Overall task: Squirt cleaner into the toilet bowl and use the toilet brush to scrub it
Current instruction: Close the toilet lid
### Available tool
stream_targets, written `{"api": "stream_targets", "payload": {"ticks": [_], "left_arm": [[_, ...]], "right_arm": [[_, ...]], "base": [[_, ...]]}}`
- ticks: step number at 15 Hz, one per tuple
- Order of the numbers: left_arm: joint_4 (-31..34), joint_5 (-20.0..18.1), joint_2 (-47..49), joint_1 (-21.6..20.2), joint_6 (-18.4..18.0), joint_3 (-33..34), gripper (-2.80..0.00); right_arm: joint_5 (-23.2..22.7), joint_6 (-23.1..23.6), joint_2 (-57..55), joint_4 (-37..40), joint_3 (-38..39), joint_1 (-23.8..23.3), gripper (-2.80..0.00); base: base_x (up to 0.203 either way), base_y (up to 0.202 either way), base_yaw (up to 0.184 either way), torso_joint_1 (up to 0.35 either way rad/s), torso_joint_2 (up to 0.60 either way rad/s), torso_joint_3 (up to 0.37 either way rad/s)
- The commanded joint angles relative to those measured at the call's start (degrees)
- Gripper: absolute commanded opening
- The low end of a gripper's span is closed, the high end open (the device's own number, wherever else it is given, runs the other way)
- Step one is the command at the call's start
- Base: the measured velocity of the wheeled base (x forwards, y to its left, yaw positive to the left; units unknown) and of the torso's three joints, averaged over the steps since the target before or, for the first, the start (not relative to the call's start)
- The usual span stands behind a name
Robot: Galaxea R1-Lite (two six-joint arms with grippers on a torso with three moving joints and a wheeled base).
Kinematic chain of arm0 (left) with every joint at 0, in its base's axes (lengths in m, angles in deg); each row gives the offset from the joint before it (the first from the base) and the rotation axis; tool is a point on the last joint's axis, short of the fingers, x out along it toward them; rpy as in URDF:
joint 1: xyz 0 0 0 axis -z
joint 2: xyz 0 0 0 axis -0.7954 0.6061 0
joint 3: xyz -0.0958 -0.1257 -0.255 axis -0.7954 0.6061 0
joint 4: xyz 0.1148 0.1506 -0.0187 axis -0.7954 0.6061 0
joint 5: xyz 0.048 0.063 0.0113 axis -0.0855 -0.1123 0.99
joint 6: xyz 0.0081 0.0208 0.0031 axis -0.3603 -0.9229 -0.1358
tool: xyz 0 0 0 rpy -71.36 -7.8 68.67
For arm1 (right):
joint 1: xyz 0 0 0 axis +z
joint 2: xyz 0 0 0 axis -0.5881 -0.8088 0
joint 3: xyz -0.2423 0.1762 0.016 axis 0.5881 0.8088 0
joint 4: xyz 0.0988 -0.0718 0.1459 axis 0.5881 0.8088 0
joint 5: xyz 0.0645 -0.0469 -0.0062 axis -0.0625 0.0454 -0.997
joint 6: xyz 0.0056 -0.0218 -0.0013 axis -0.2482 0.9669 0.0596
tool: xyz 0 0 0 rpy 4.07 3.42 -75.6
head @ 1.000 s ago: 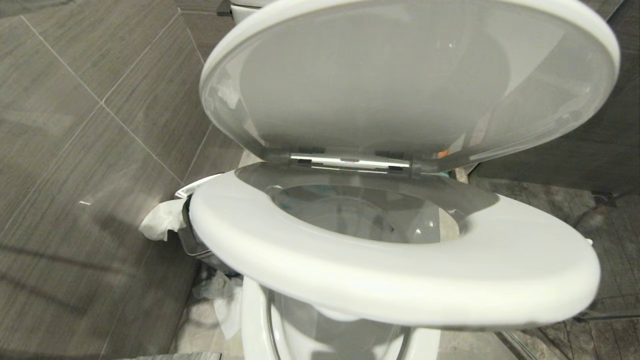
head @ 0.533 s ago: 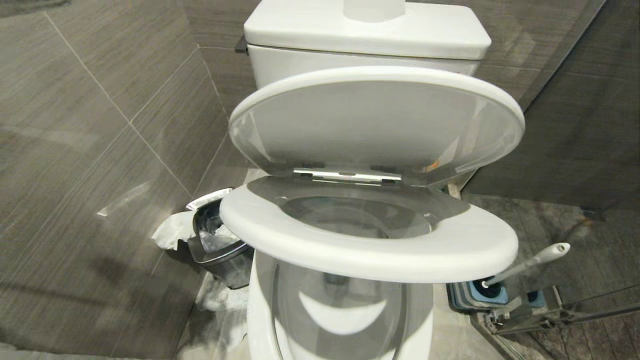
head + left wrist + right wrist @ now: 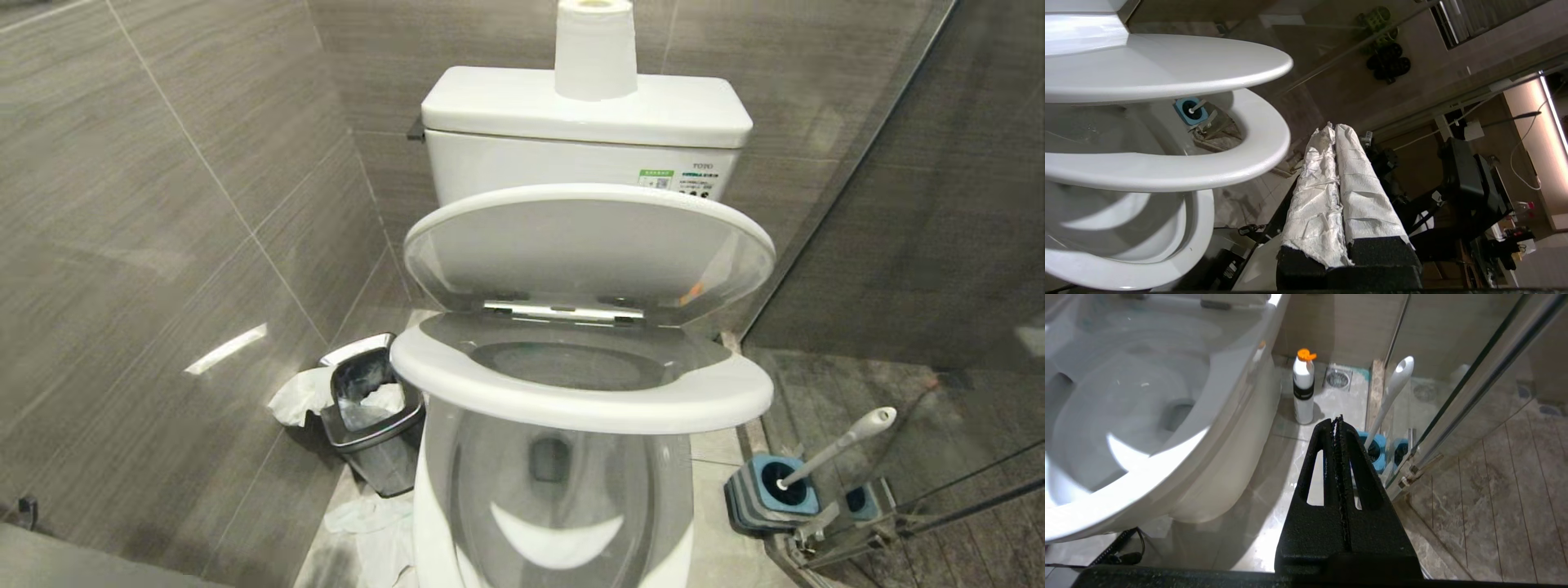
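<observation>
The toilet bowl [image 3: 555, 490] is heavy, fixed ceramic, glossy and surely slippery; it is not to be held, only scrubbed inside. Its seat [image 3: 588, 400] stands half raised above the rim. The toilet brush [image 3: 1390, 396] looks light and stiff, and leans in its blue holder [image 3: 771, 490] on the floor, to the right of the bowl. I would grasp the slim handle near its rounded top. The right end effector [image 3: 1338, 418], fingers together and empty, points just beside that handle. The left end effector [image 3: 1331, 128], paper-wrapped and also closed, is near the seat's front, well apart from the brush.
</observation>
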Motion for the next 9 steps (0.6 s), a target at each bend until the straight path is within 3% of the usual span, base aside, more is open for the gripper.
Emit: {"api": "stream_targets", "payload": {"ticks": [1, 5, 7, 8, 9], "left_arm": [[1.46, -0.44, -1.12, 0.51, 0.12, 0.06, -2.8], [5.67, -0.24, -1.39, 3.39, 0.01, 1.27, -2.8], [9.22, 1.43, -1.03, 4.57, -3.27, 1.65, -2.8], [9.02, 6.48, -0.32, 5.57, -6.75, 1.51, -2.8], [8.21, 14.56, 0.78, 7.58, -11.38, 1.45, -2.8]], "right_arm": [[-0.04, 0.0, 0.0, 0.02, 0.0, 0.04, -2.8], [-0.04, 0.0, 0.0, 0.02, 0.0, 0.04, -2.8], [-0.04, 0.0, 0.0, 0.02, 0.0, 0.04, -2.8], [-0.04, 0.0, 0.0, 0.02, 0.0, 0.04, -2.8], [-0.04, 0.0, 0.0, 0.02, 0.0, 0.04, -2.8]], "base": [[0.0, 0.0, 0.0, -0.002, 0.01, 0.207], [0.0, 0.0, 0.0, 0.0, 0.0, 0.119], [0.0, 0.0, 0.0, 0.0, 0.0, 0.0], [0.0, 0.0, 0.0, 0.0, 0.0, 0.0], [0.0, 0.0, 0.0, 0.0, 0.0, 0.0]]}}
